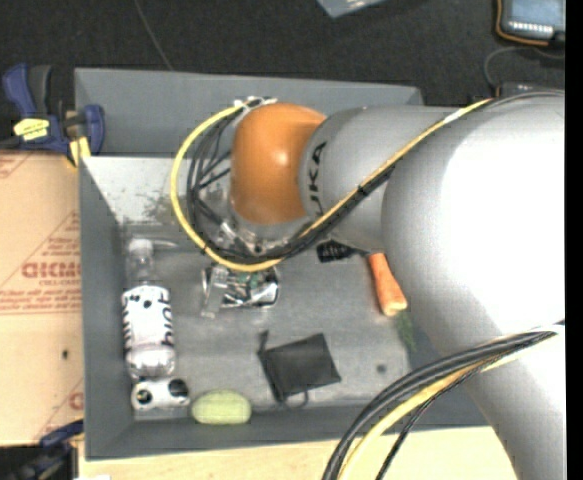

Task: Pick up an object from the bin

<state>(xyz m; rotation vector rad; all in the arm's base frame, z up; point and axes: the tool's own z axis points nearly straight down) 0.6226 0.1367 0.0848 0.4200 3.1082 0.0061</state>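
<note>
In the camera view the gripper (239, 288), under the arm's orange cover, sits low near the middle of the bin (99, 268), open or closed I cannot tell, with 1 flat black pouch (299, 365) nearest it toward the bin's lower edge, 1 white black-spotted bottle (148, 330) along the left wall and 1 orange carrot-shaped piece (386, 283) toward the right.

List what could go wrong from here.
The gripper sits over mostly bare floor of the bin, so it may come up with nothing. The black pouch nearby lies flat and could be hard to pinch. The arm crowds the orange carrot at the right and might knock it.
</note>
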